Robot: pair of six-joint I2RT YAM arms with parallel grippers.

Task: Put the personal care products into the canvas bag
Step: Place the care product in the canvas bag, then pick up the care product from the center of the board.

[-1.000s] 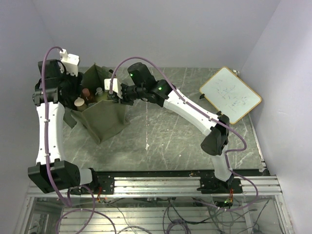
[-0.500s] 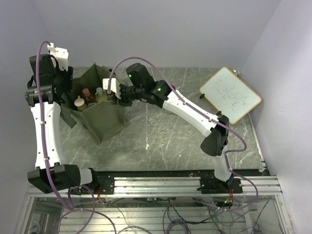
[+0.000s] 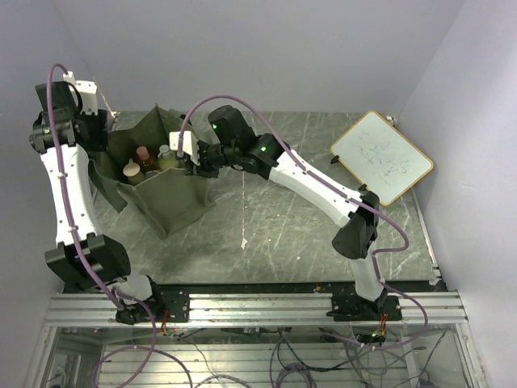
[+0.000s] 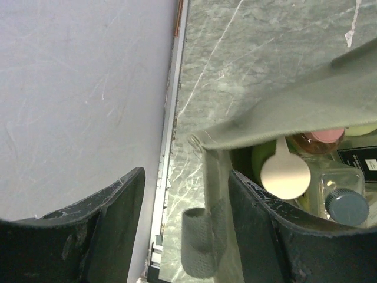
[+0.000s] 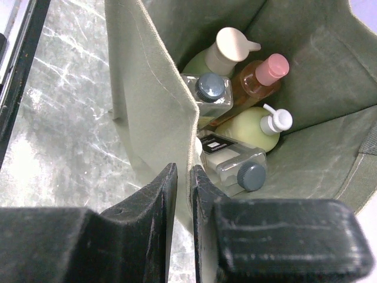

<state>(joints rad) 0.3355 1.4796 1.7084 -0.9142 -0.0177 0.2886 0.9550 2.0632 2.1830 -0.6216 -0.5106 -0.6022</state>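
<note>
The olive-green canvas bag stands upright at the table's back left. Inside it, the right wrist view shows a cream-capped bottle, an orange bottle with a pink cap, a yellow-green bottle and two clear square bottles with dark caps. My right gripper is shut on the bag's near wall, also seen from above. My left gripper is open and empty, raised beside the bag's left edge, with the bag's handle loop below it. No grey tube shows.
A wood-framed whiteboard lies at the back right. The grey side wall is close on the left of my left gripper. The marbled table extends in front of the bag.
My left arm has moved to the left, away from the bag's opening. My right gripper has stayed clamped on the bag's wall.
</note>
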